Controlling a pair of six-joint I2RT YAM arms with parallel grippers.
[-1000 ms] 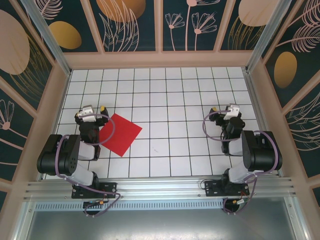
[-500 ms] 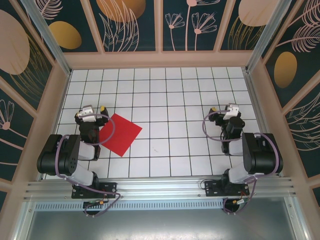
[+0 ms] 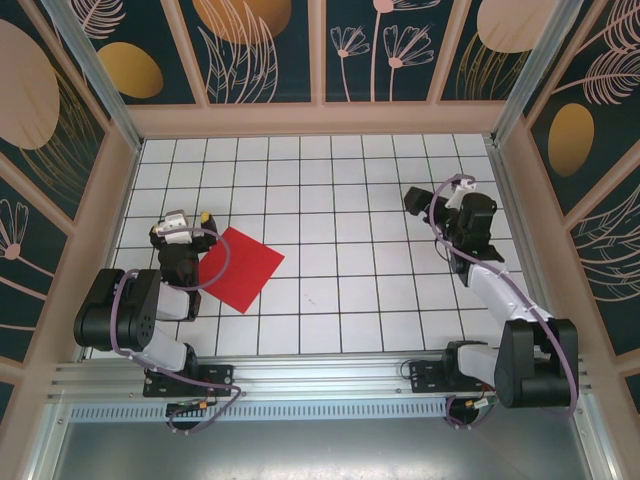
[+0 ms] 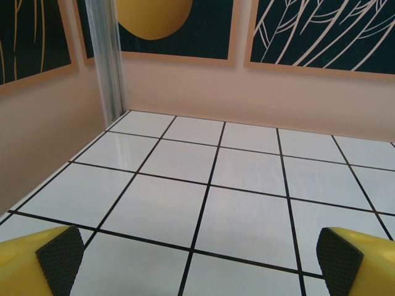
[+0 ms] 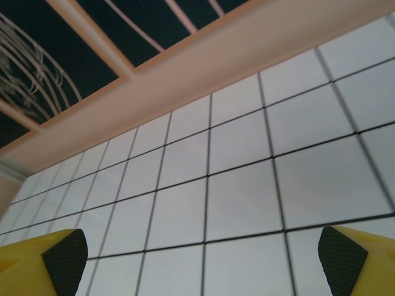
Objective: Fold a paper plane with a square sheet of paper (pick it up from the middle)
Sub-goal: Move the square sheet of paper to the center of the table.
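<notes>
The square sheet of paper (image 3: 240, 268) is bright red and lies flat on the white grid table, turned like a diamond, at the left. My left gripper (image 3: 189, 218) sits low just beyond the sheet's far-left edge and faces the back wall. In the left wrist view this left gripper (image 4: 199, 259) is open, its yellow fingers (image 4: 58, 254) wide apart over bare tiles. My right gripper (image 3: 438, 194) is stretched out on the right side, far from the paper. Its wrist view shows the right gripper (image 5: 202, 256) open too, with only tiles between its pads (image 5: 340, 254). No folds show in the paper.
Low peach walls (image 3: 320, 120) with aluminium corner posts (image 3: 95, 70) enclose the table. The left wall (image 4: 43, 142) stands close to the left gripper. Bare tiles (image 3: 340, 260) lie between the two arms.
The right arm has unfolded and reached away from its base toward the back, its gripper swinging leftward. The left arm and the red sheet have stayed put.
</notes>
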